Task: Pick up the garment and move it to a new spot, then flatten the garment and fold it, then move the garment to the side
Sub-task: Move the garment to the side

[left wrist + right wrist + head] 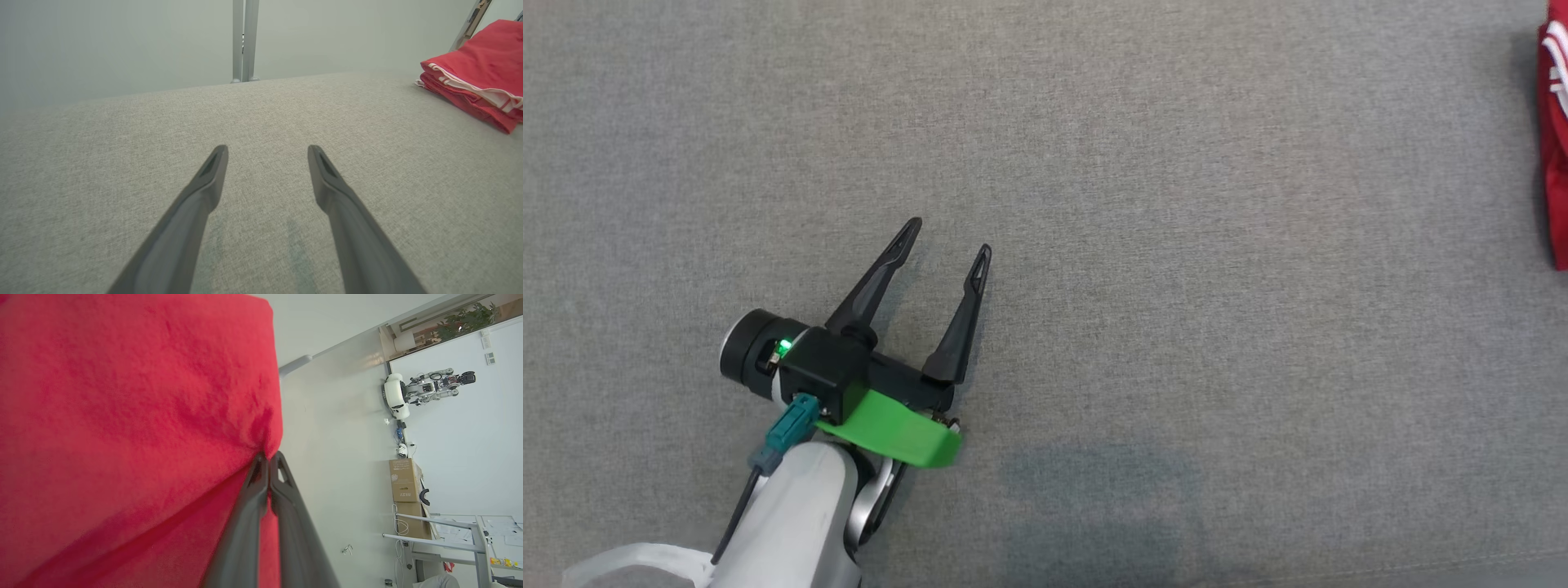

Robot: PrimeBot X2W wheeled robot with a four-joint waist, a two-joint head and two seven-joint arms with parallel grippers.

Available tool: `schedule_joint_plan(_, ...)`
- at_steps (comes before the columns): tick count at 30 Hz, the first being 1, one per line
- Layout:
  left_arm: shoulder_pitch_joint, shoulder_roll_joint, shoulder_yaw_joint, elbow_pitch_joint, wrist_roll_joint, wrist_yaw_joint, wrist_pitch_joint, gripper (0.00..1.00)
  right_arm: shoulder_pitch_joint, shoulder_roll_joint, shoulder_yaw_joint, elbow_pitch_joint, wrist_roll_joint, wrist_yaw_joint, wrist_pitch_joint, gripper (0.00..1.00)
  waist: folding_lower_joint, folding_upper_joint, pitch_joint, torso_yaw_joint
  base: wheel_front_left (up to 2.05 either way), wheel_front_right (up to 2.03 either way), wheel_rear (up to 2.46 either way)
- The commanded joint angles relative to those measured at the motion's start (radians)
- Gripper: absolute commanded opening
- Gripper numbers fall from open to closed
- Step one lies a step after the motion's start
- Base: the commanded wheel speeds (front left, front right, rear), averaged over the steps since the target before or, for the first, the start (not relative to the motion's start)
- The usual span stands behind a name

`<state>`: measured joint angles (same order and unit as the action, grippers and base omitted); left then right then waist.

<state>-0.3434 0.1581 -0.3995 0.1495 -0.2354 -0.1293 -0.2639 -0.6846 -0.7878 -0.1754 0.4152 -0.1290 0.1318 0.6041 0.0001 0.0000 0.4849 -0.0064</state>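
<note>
The garment (1556, 139) is red with white stripes and lies folded at the far right edge of the grey fabric surface (1143, 245). In the left wrist view the garment (478, 73) sits as a folded stack at the upper right. My left gripper (947, 235) hovers open over bare fabric at the lower left, far from the garment; its fingers (204, 188) spread wide with nothing between them. My right gripper (269, 458) is shut on an edge of the red garment (130, 428), which covers the left half of that view.
A metal post (244, 41) stands past the far edge of the surface. Beyond the garment the right wrist view shows pale floor, cardboard boxes (404, 482), a desk frame (441, 535) and another robot (425, 390).
</note>
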Motion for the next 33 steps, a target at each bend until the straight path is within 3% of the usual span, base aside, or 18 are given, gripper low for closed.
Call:
schedule_joint_plan(1,-0.022,0.006,0.000,-0.007,0.004,-0.002,0.000,1.00,0.012,0.007,-0.007,0.004,-0.004,-0.002,-0.008,0.00,-0.0001,0.0000,0.029,0.028,0.00,0.00,0.00)
schedule_joint_plan(4,-0.031,0.016,-0.009,-0.032,0.010,-0.002,0.000,1.00,0.034,0.027,-0.069,0.025,-0.055,-0.002,-0.058,0.00,-0.0001,0.0000,0.055,0.039,0.00,0.00,0.00)
schedule_joint_plan(5,-0.034,0.019,-0.013,-0.039,0.009,-0.002,0.000,1.00,0.040,0.032,-0.086,0.031,-0.069,-0.002,-0.075,0.15,-0.0001,0.0000,0.064,0.039,0.00,0.00,0.00)
schedule_joint_plan(6,-0.037,0.024,-0.016,-0.046,0.008,-0.002,0.000,1.00,0.042,0.042,-0.104,0.037,-0.088,-0.002,-0.091,0.86,-0.0001,0.0000,0.070,0.039,0.00,0.00,0.00)
schedule_joint_plan(7,-0.041,0.037,-0.025,-0.062,0.000,-0.002,0.000,1.00,0.032,0.066,-0.140,0.040,-0.128,-0.002,-0.116,1.00,-0.0001,0.0000,0.084,0.036,0.00,0.00,0.00)
schedule_joint_plan(13,-0.045,0.057,-0.015,-0.089,0.019,0.008,0.000,1.00,0.023,0.157,-0.187,0.041,-0.189,-0.002,-0.209,1.00,-0.0001,0.0000,0.080,0.021,0.00,0.00,0.00)
schedule_joint_plan(19,0.007,0.007,0.089,-0.131,-0.008,0.027,0.000,1.00,0.037,0.263,-0.206,0.003,-0.192,-0.002,-0.326,1.00,-0.0001,0.0000,0.008,0.014,0.00,0.00,0.00)
schedule_joint_plan(24,0.064,-0.023,0.139,-0.123,-0.042,0.018,0.000,1.00,0.076,0.323,-0.179,0.010,-0.136,-0.002,-0.431,1.00,-0.0001,0.0000,-0.087,0.021,0.00,0.00,0.00)
schedule_joint_plan(33,0.165,-0.053,0.282,-0.057,-0.055,0.063,0.000,1.00,0.183,0.492,-0.094,-0.097,-0.005,-0.002,-0.553,1.00,-0.0001,0.0000,-0.253,0.044,0.00,0.00,0.00)
